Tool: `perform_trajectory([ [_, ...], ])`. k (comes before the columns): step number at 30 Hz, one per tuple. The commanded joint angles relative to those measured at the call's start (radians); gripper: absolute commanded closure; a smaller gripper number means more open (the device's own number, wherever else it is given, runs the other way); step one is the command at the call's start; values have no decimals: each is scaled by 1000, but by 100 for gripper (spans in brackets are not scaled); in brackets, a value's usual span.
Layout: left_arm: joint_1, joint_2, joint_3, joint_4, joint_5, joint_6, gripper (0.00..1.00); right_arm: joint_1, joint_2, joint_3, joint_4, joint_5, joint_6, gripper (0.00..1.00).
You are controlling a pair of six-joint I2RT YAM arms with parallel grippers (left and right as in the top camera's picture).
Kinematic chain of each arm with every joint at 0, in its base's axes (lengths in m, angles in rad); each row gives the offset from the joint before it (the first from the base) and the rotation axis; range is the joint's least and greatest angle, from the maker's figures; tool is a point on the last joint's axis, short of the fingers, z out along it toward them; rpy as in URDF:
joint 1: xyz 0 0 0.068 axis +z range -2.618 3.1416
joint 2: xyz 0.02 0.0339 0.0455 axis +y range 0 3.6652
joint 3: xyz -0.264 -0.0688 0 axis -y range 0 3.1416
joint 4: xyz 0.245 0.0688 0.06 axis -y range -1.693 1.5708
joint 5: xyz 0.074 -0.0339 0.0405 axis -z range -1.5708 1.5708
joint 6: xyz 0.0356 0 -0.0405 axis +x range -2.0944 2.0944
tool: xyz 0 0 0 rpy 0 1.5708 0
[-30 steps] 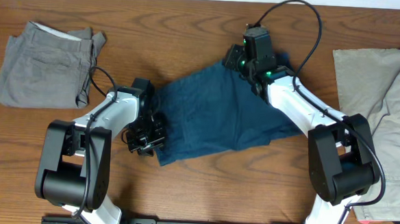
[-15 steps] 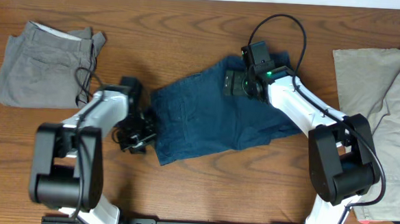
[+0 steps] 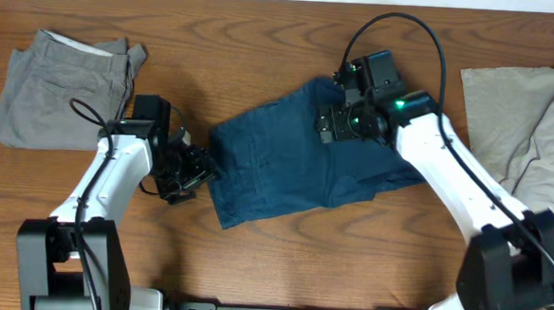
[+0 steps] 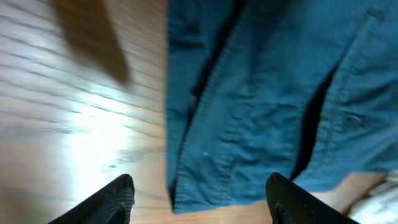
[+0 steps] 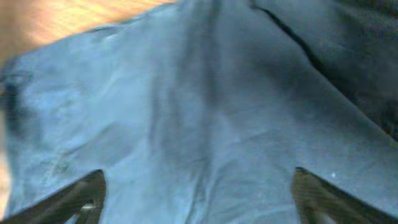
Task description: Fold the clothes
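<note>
The navy pair point(image 3: 295, 165) lies spread at the centre of the counter point(image 3: 264, 40), slanting from 8 o'clock up to 2 o'clock, probably laid open for folding. The left fingers point(image 3: 191, 166) hover at its 9 o'clock edge, spread wide and holding nothing, with the hem below and between them; this looks like a line-up to grip that edge. The right fingers point(image 3: 334, 125), spread wider and empty, hang over the cloth near 1 o'clock. A grey pair point(image 3: 57, 91), seemingly folded, sits at 10 o'clock, and beige ones point(image 3: 534, 149) lie loose at 3 o'clock. The navy cloth looks soft and creased, with raised seams and overlapping layers.
</note>
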Motion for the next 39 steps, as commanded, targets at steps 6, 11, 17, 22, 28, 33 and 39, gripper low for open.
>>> perform_trajectory([
  [6,-2,106,-93,114,194,1,30,-5,-3,6,-67,-79,-43,34],
  [11,-16,174,-113,174,231,2,30,-5,19,6,-81,-79,-43,39],
  [17,-75,210,-113,209,231,3,60,-5,46,4,-98,-79,-43,42],
  [22,-77,208,-89,220,179,4,94,-5,76,3,-119,-80,-43,51],
  [28,-31,154,22,55,29,52,94,1,127,0,-125,-117,-44,91],
  [33,-16,78,146,-87,16,82,94,51,220,-2,-122,-212,-49,99],
  [39,-18,-9,284,-199,23,79,94,179,382,-2,-74,-336,-51,99],
])
